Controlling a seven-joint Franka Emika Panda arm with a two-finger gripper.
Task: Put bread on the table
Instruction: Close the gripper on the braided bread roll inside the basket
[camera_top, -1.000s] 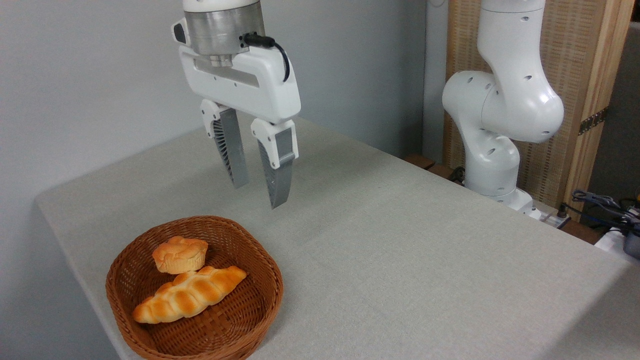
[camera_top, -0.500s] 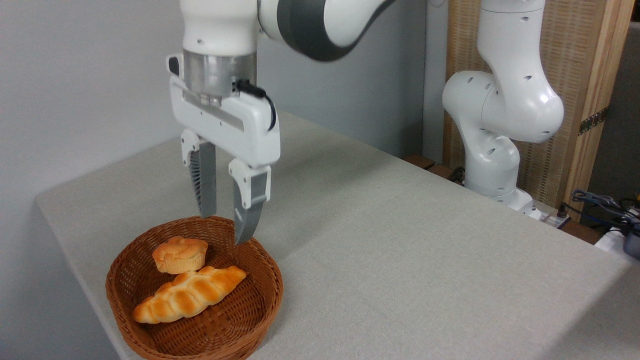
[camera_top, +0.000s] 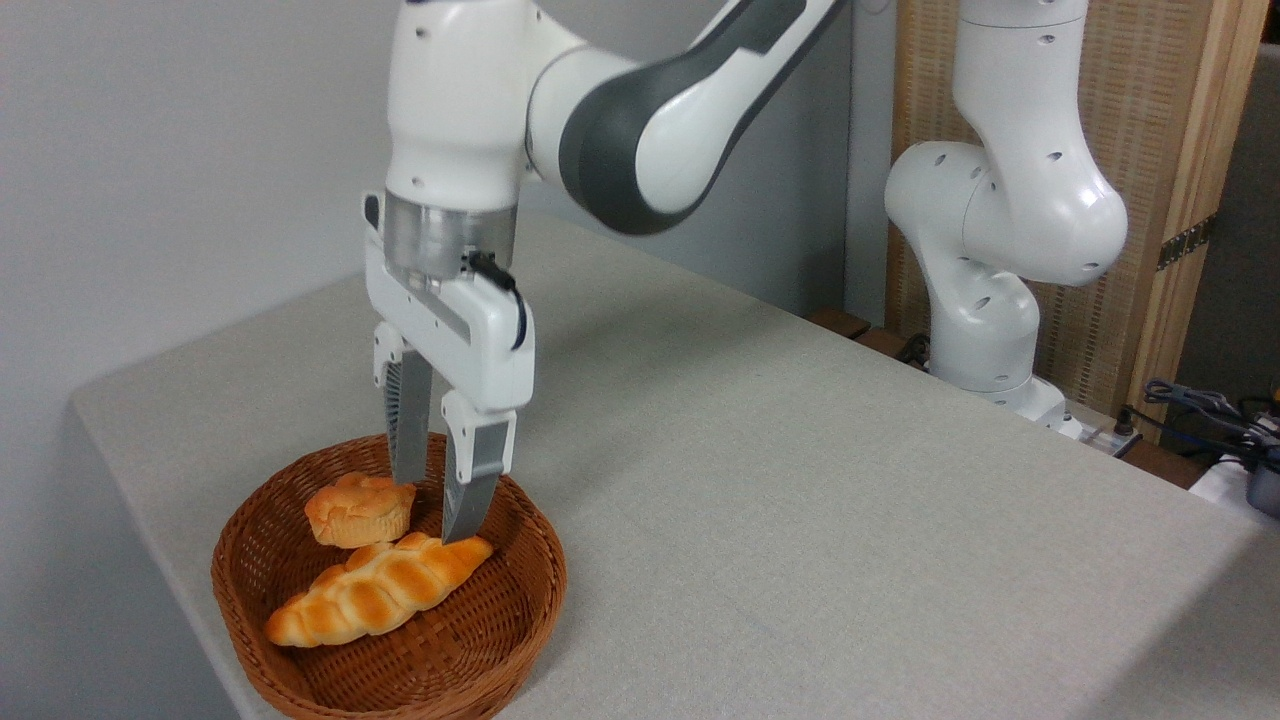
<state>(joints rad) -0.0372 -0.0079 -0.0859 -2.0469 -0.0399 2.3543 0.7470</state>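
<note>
The long braided golden bread (camera_top: 378, 589) lies diagonally in a brown wicker basket (camera_top: 510, 610) at the near left of the cloth-covered table (camera_top: 800, 500). My gripper (camera_top: 430, 512) points straight down into the basket, open, with nothing between its fingers. Its right fingertip is just above the upper right end of the bread. The left finger is just right of the small round bun (camera_top: 360, 509).
The bun sits in the basket, touching the bread's far side. The arm's white base (camera_top: 1000, 250) stands at the table's far right edge. Cables and small gear (camera_top: 1215, 415) lie beyond it. The table's left edge runs close to the basket.
The gripper has come down and slightly toward the near left, from above the table behind the basket to inside the basket. Its fingers stay open. The bread and bun have not moved.
</note>
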